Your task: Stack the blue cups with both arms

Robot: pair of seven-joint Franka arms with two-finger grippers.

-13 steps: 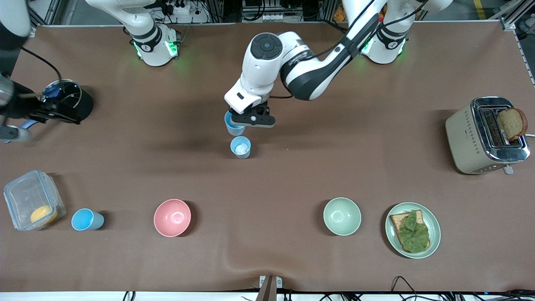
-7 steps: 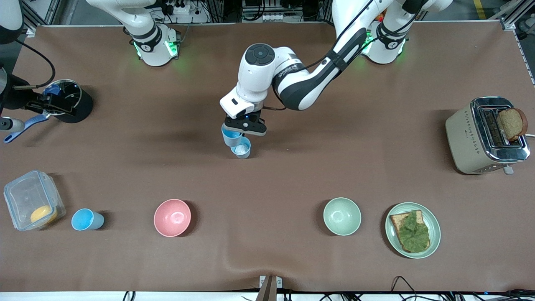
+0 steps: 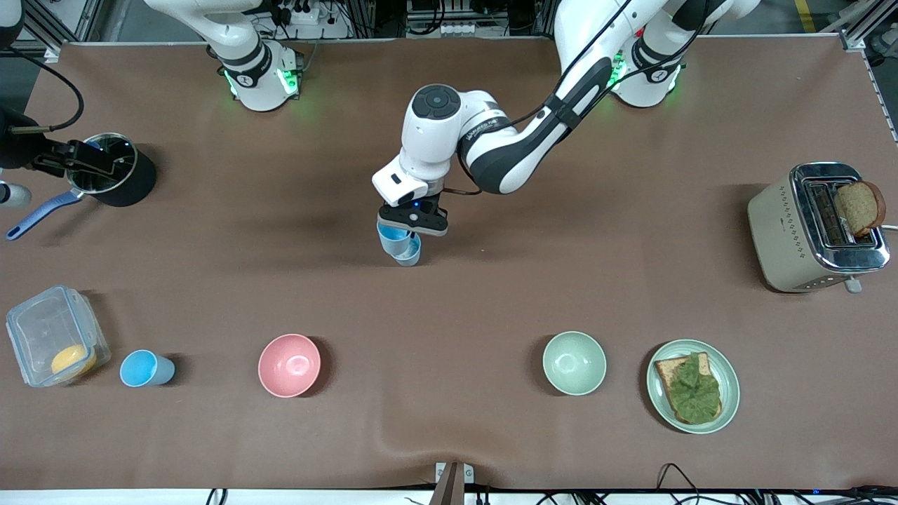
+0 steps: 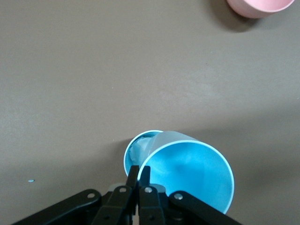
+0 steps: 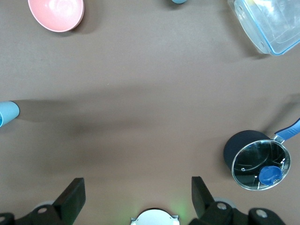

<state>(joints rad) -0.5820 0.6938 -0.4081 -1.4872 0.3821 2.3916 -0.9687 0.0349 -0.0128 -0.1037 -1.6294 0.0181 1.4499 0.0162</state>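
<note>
My left gripper (image 3: 411, 221) (image 4: 139, 171) is shut on the rim of a bright blue cup (image 3: 391, 240) (image 4: 192, 173). It holds the cup tilted, with its base at the mouth of the paler blue cup (image 3: 411, 257) (image 4: 137, 151), which stands mid-table. How deep it sits is hidden. A third blue cup (image 3: 144, 369) stands near the front edge, toward the right arm's end. My right gripper (image 3: 85, 160) (image 5: 138, 187) is open and empty, up in the air by the black pot (image 3: 119, 175).
A pink bowl (image 3: 289, 365), a pale green bowl (image 3: 574, 362) and a plate (image 3: 659, 403) with toast and lettuce stand along the front. A clear lidded box (image 3: 42, 330) is beside the third cup. A toaster (image 3: 786, 231) stands at the left arm's end.
My left gripper has carried the bright blue cup toward the front camera and down onto the paler cup. My right gripper has moved toward the table's back edge.
</note>
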